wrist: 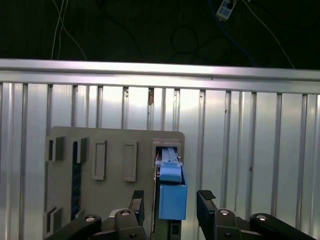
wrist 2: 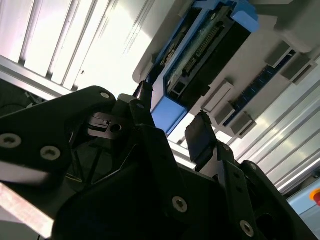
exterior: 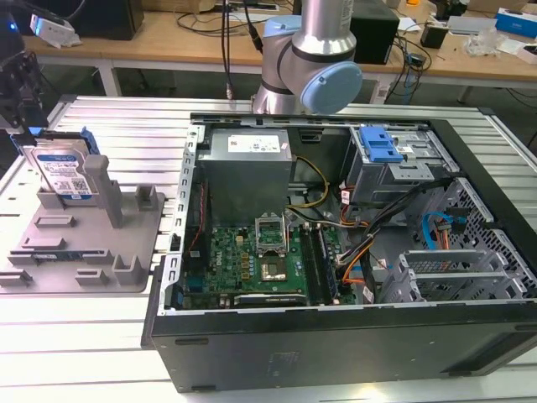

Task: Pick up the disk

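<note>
The disk [exterior: 63,172] stands on edge in the grey slotted holder tray [exterior: 84,243] at the exterior view's left, its blue-and-white label facing out. My gripper [exterior: 23,117] hangs just above the disk's top edge. In the first wrist view the gripper [wrist: 171,199] is open, and its black fingers [wrist: 206,200] sit on either side of the disk's blue side rail [wrist: 172,200] with small gaps. The second wrist view shows the disk [wrist 2: 205,55] from its dark underside, with the same blue rail end between the open gripper [wrist 2: 172,122] fingers.
An open computer case [exterior: 336,336] fills the middle and the exterior view's right, with a grey power supply box [exterior: 247,155], a green motherboard [exterior: 252,256] and a grey drive cage with a blue latch. The arm's elbow joint [exterior: 315,71] rises behind it. The ribbed metal table [exterior: 92,353] carries everything.
</note>
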Controlling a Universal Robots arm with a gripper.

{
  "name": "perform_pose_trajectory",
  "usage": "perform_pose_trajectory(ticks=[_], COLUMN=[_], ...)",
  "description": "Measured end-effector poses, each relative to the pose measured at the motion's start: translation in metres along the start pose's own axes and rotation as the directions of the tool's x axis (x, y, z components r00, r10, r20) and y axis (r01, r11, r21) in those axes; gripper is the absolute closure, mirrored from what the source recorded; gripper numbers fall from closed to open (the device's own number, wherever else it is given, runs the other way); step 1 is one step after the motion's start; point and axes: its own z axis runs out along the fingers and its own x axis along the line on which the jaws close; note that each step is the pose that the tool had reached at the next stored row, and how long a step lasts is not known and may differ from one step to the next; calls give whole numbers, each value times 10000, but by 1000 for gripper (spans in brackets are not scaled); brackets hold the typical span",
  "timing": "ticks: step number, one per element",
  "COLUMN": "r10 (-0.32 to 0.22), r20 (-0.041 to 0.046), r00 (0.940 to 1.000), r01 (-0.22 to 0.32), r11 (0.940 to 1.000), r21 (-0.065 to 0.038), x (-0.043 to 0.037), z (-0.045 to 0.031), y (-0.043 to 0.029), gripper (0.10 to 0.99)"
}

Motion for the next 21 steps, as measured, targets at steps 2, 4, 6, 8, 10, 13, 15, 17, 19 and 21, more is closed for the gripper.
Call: perform_pose_trajectory(ticks=[2,4,6,8,10,13,15,17,19,21], r10=[1,0,0,0,-1,0,0,0,1,0], r20=[0,0,0,0,0,0,0,0,0,0], r00=[10000,10000,10000,10000,10000,10000,10000,10000,10000,10000], r01=[-1,0,0,0,1,0,0,0,-1,0], r11=[10000,10000,10000,10000,10000,10000,10000,10000,10000,10000], r21=[0,0,0,0,-1,0,0,0,0,0], x=[0,-1,-1,-1,-2,-3,-3,-3,-4,-4], z=[19,44,62,78,97,123,139,155,172,187], y=[0,0,0,0,2,4,6,8,11,12], gripper=[545,545,545,545,545,545,545,545,545,545])
